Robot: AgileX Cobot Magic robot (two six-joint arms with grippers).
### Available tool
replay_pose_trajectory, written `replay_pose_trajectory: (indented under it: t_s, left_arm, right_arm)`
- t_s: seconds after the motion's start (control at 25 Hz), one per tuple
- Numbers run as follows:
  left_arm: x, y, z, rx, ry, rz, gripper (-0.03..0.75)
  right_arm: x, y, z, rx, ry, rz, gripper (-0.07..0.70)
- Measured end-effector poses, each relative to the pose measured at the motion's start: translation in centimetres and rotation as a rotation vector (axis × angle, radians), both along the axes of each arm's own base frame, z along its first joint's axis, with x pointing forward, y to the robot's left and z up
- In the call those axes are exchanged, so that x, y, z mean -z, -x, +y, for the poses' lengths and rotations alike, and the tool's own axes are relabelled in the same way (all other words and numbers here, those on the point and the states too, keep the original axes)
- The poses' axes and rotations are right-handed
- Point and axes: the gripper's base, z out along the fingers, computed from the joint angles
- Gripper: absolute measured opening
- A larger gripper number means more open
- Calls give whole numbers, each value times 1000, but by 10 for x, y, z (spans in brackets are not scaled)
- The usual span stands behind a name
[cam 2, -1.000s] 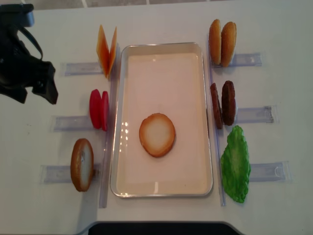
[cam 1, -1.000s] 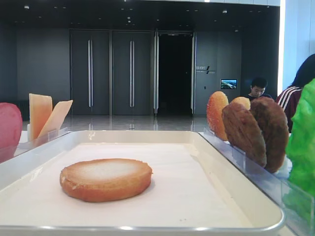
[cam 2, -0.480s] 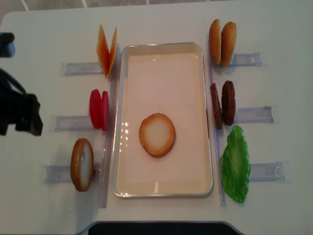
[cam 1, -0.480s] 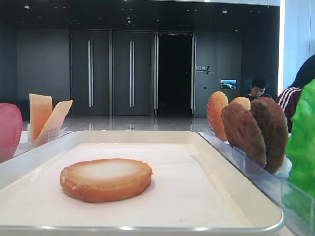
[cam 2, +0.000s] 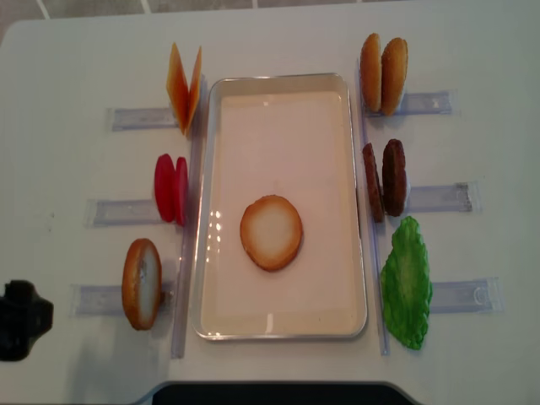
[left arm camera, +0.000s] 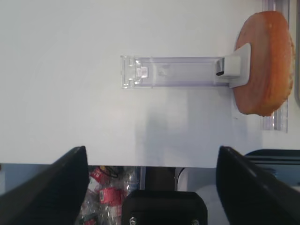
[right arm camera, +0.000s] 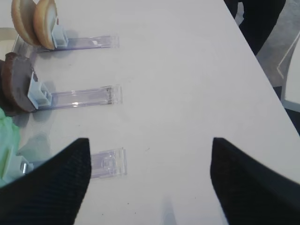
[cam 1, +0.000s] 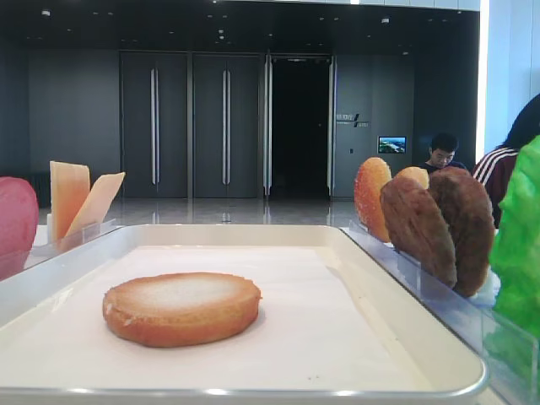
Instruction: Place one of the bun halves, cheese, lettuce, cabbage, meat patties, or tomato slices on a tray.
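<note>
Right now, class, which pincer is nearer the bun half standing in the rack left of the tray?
Left. The left pincer hangs open just outside that bun half; the right pincer is beyond the tray, near the lettuce.

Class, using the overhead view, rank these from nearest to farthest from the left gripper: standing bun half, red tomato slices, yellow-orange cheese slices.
1. Standing bun half, lower left, beside the left gripper.
2. Red tomato slices, middle left.
3. Yellow-orange cheese slices, far left corner.
</note>
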Motion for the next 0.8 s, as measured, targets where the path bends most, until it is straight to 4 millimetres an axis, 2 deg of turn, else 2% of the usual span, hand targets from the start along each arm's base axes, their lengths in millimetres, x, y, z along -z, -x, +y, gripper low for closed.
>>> replay_pose_trajectory:
  t_s: [0.16,0.4,0.8]
  left_arm:
    - [10,28,0,2,3,-150,650]
    - [9,56,1,8,7,-394,650]
    - [7,87,1,8,13,-611,650]
  right_arm:
    - [0,0,0,0,0,0,533]
    - [0,0,0,0,0,0,533]
    - [0,0,0,0,0,0,533]
